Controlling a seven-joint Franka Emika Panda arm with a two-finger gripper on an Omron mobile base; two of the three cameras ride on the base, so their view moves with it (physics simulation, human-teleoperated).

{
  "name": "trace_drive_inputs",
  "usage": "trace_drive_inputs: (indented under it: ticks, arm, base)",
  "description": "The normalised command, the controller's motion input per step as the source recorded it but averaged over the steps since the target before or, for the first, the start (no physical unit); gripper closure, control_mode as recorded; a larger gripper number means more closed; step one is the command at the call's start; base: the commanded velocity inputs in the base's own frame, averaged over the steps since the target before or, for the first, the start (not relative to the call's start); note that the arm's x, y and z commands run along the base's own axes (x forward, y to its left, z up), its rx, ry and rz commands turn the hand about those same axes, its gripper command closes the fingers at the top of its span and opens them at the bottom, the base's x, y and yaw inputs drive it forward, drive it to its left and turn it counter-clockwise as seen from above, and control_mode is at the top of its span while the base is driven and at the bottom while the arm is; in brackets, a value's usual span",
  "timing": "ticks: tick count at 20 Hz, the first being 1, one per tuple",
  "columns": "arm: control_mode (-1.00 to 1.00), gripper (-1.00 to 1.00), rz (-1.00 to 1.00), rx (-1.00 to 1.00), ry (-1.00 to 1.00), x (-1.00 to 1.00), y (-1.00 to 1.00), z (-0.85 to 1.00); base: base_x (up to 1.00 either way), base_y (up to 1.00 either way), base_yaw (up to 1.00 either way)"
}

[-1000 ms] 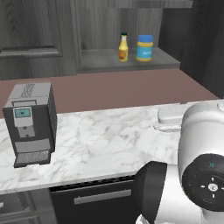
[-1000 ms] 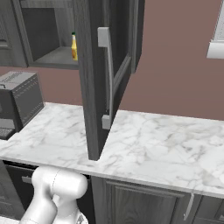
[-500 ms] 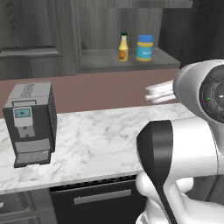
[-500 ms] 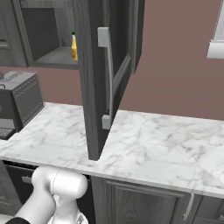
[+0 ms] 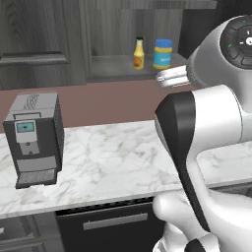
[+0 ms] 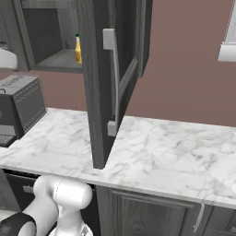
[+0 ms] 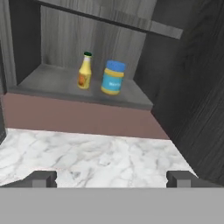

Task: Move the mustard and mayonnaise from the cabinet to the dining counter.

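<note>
Dark grey wood-grain is most of what you see up top: the cabinet (image 7: pixel 144 26) has its door swung wide open, and both condiments are sitting on its grey inner shelf. The mustard (image 7: pixel 85 71), yellow-tan with a dark cap, stands upright just beside the mayonnaise (image 7: pixel 113 78), the squat jar with the blue lid. They look close together, but they don't actually touch.

So honestly, nothing's been moved yet. Both items are in the cabinet, and the dining counter with the sink isn't anywhere in these shots, just the marble table (image 5: pixel 113 162) below the cabinet, with the coffee machine (image 5: pixel 34 138) parked on it off to the side.

The gripper (image 7: pixel 111 178) hangs in front of the cabinet, about level with the shelf and well apart from the bottles, jaws spread wide and holding nothing. My read: the first reach is underway, then two pick-and-carry trips are left, basically the whole job.
</note>
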Motion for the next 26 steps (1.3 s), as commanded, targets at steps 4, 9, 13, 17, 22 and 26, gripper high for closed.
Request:
trace_drive_inputs:
  ticks: [4,9,13,17,22,26]
  arm:
    - [-1.00,-1.00,0.01,0.10,-0.01,0.51,-0.03,0.00]
    - [-1.00,-1.00,0.00,0.05,-0.01,0.62,-0.06,0.00]
    - [-1.00,-1.00,0.00,0.05,-0.02,0.60,-0.06,0.00]
    - [-1.00,-1.00,0.00,0.03,-0.04,0.55,0.00,0.00]
    - [-1.00,-1.00,0.00,0.02,-0.03,0.53,0.00,-0.04]
    - [-1.00,-1.00,0.00,0.00,0.00,0.53,0.00,-0.01]
  base:
    - [0.00,0.00,0.00]
    - [0.00,0.00,0.00]
    - [0.00,0.00,0.00]
    - [0.00,0.00,0.00]
    - [0.00,0.00,0.00]
    - [0.00,0.00,0.00]
